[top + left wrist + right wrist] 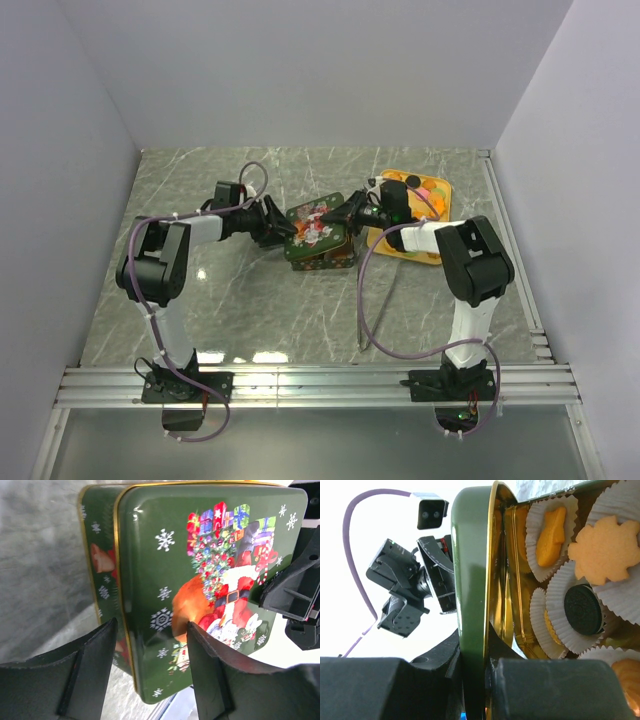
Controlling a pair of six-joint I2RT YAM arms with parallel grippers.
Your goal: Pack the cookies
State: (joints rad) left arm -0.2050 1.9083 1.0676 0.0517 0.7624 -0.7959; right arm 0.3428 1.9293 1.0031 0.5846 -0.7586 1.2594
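A green Christmas tin [322, 250] stands mid-table, its picture lid [312, 224] tilted up over it. My right gripper [475, 652] is shut on the lid's [472, 555] gold-rimmed edge. Inside the tin [520, 605], cookies sit in white paper cups: an orange one [551, 536], a leaf-shaped one [605, 552] and a dark brown one [582, 609]. My left gripper [152, 625] is open, its fingers [95, 670] straddling the lid's [200, 555] near corner without pressing it. From above, my left gripper [275, 225] and right gripper [352, 212] flank the tin.
A yellow tray [440, 190] with more cookies [425, 190] lies at the back right, behind my right arm. A purple cable [365, 300] loops over the marble table in front of the tin. White walls close in the table on three sides.
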